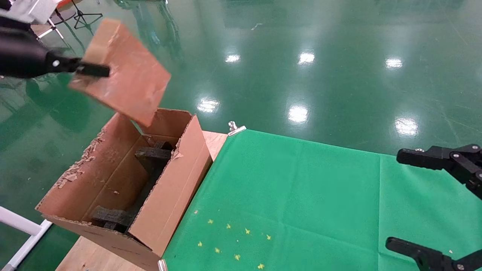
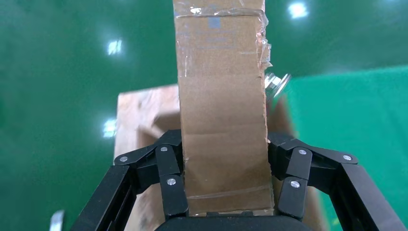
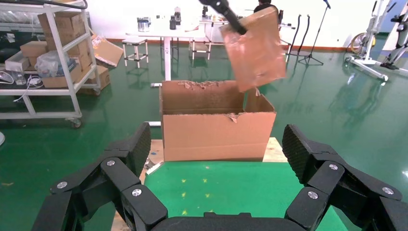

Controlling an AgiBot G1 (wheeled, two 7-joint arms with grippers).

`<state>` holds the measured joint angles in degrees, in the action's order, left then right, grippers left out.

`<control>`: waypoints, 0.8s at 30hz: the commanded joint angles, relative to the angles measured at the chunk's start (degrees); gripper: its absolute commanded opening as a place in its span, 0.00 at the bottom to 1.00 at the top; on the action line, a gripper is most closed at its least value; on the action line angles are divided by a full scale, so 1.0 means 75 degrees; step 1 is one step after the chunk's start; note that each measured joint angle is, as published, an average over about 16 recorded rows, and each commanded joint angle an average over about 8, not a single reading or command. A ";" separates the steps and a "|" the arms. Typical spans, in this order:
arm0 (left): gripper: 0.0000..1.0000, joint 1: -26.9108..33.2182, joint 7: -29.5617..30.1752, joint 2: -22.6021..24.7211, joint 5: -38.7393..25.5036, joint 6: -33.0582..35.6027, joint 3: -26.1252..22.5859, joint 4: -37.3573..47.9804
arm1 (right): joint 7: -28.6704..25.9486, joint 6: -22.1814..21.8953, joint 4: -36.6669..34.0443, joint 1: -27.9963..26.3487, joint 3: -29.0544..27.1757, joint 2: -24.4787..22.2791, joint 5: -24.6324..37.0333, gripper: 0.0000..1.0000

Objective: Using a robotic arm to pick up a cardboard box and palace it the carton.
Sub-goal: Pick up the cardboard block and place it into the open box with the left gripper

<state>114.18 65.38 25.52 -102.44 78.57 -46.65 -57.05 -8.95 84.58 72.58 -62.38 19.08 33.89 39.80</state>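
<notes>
My left gripper (image 1: 94, 70) is shut on the small reddish-brown cardboard box (image 1: 124, 71) and holds it tilted in the air above the far end of the carton (image 1: 169, 188). The carton is large and open, with ragged flaps and black foam blocks (image 1: 152, 154) inside. In the left wrist view the box (image 2: 221, 96) fills the space between the left gripper's (image 2: 223, 144) fingers. My right gripper (image 1: 404, 201) is open and empty over the right side of the table. The right wrist view shows my right gripper (image 3: 217, 142), the carton (image 3: 216, 134) and the raised box (image 3: 255, 48).
A green cloth (image 1: 301, 195) covers the table to the right of the carton, with small yellow marks (image 1: 229, 241) near the front. A metal clip (image 1: 235, 128) holds its far corner. A shelf rack with boxes (image 3: 48, 57) stands far behind.
</notes>
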 commanded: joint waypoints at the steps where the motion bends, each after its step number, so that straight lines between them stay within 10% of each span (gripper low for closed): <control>1: 0.00 -0.0013 -0.0334 -0.0120 -0.0153 -0.0012 -0.0054 0.0250 | 0.0000 0.0000 0.0000 0.0000 0.0000 0.0000 0.0000 1.00; 24: 0.00 -0.0802 -0.2406 0.0411 -0.0557 -0.0983 -0.0488 0.3951 | 0.0002 -0.0002 0.0000 -0.0001 0.0004 -0.0001 -0.0003 1.00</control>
<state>108.44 47.77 28.54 -106.87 71.30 -50.36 -27.71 -8.93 84.57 72.58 -62.39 19.11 33.88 39.78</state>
